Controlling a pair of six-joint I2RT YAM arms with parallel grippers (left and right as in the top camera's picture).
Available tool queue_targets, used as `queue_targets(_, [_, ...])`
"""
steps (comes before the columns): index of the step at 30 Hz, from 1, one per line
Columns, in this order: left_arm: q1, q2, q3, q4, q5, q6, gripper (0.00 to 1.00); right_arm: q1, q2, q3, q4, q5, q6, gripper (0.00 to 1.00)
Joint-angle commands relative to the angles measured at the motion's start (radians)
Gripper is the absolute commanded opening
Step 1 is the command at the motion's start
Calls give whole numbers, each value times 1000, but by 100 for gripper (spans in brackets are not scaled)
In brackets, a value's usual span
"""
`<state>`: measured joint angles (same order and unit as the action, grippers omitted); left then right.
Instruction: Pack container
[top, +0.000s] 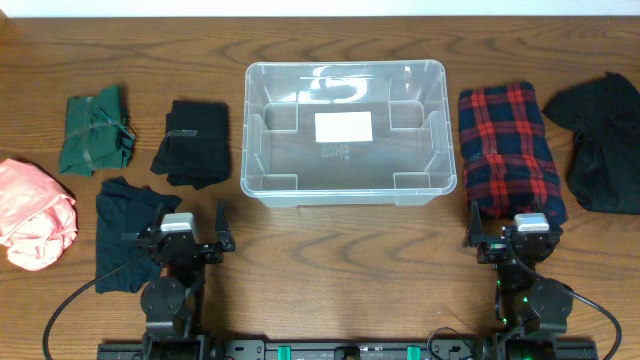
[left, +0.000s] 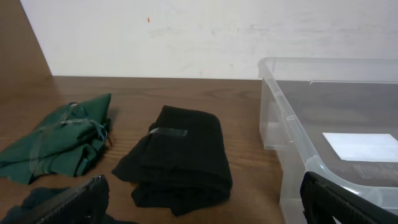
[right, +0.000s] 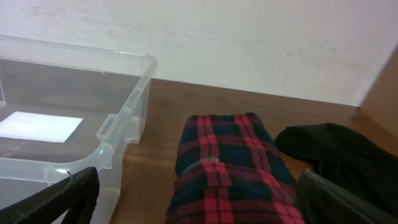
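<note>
The clear container (top: 345, 130) stands empty at the table's middle back, a white label on its bottom; its rim also shows in the left wrist view (left: 311, 124) and the right wrist view (right: 118, 118). My left gripper (top: 193, 228) is open near the front left, beside a dark teal cloth (top: 130, 232), and faces a folded black cloth (left: 177, 158). My right gripper (top: 508, 232) is open at the front right, just short of the red plaid bundle (right: 236, 174) (top: 510, 150), which lies right of the container. Nothing is between either gripper's fingers.
A green bundle (top: 95, 130) and a folded black cloth (top: 193, 143) lie left of the container. A pink cloth (top: 35, 212) sits at the far left edge. A loose black garment (top: 605, 140) lies at the far right. A white wall rises behind the table.
</note>
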<state>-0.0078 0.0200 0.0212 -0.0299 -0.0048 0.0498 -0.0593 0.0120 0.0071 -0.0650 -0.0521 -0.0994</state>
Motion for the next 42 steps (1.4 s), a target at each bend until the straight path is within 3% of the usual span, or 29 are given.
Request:
queue_targets(1, [-2, 4, -16, -41, -33, 10, 98, 14, -3, -2, -6, 11, -14, 99])
queue_targets(23, [-2, 4, -16, -41, -32, 9, 98, 14, -3, -2, -5, 11, -14, 99])
queue_targets(28, [-2, 4, -14, 19, 126, -21, 98, 14, -3, -2, -6, 11, -14, 99])
queue_targets(31, [-2, 14, 16, 0, 132, -60, 98, 14, -3, -2, -5, 11, -14, 99])
queue_targets(36, [-2, 153, 139, -16, 119, -89, 98, 14, -3, -2, -5, 11, -14, 99])
queue_targets(42, [14, 558, 468, -93, 122, -89, 98, 14, -3, -2, -5, 11, -14, 99])
